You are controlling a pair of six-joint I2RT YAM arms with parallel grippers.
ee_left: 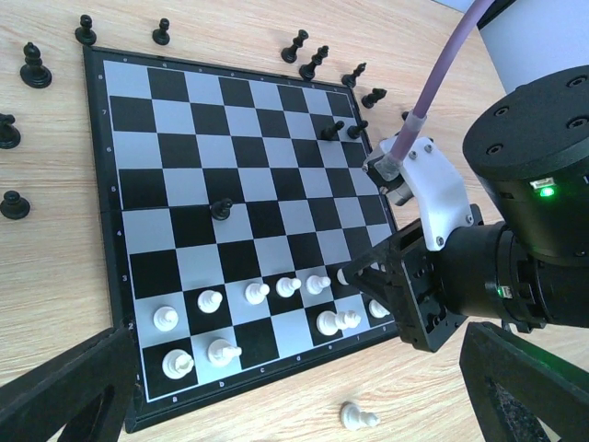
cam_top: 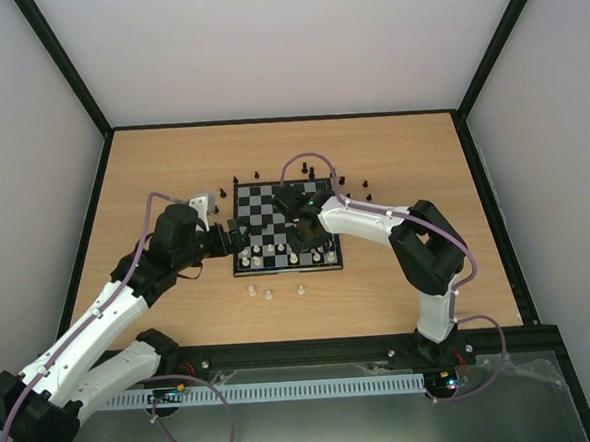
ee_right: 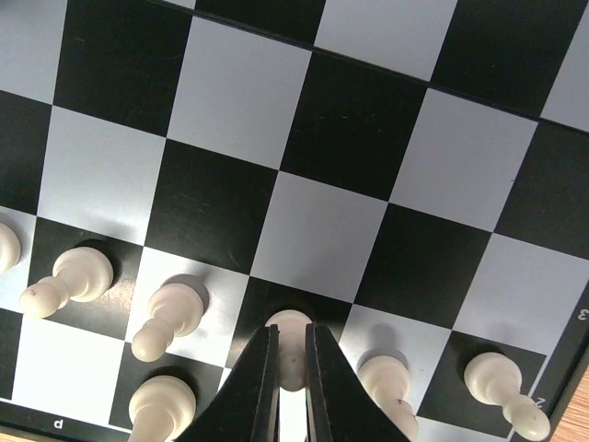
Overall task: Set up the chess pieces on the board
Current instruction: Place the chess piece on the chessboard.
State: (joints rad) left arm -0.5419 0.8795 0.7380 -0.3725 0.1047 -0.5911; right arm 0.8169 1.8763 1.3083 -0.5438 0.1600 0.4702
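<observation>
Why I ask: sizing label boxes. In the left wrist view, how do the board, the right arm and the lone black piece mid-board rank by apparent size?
1. the board
2. the right arm, though it is nearer the camera
3. the lone black piece, far the smallest

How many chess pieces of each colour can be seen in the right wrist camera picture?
Small cream-white chess pieces: 7 (one between the fingers of the shut right gripper, one cut off at the left edge)
Small black chess pieces: 0 in this view
Total: 7
</observation>
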